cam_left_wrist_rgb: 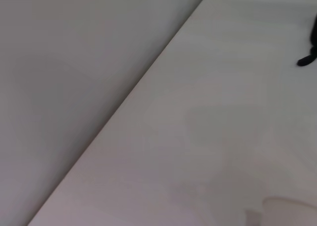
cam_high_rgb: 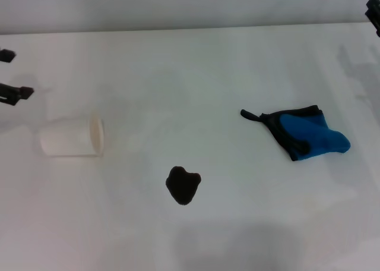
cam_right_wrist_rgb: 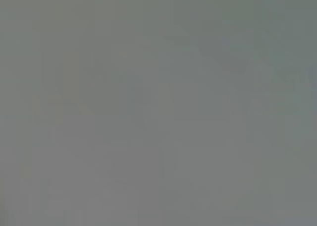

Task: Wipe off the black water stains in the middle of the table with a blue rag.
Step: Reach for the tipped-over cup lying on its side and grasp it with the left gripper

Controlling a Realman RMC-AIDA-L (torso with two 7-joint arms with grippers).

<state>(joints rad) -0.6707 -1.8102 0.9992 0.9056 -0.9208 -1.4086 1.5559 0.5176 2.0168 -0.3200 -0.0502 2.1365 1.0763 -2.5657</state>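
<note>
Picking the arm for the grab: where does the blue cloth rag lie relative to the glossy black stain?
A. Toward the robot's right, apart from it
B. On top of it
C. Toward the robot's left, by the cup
A: the black-edged blue cloth rag lies right of the glossy black stain, with bare white table between.

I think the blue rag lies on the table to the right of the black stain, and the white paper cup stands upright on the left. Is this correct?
Not quite. In the head view the white paper cup lies on its side, not upright. The rest holds: the blue rag lies on the table to the right of the black stain, and the cup is on the left.
</note>
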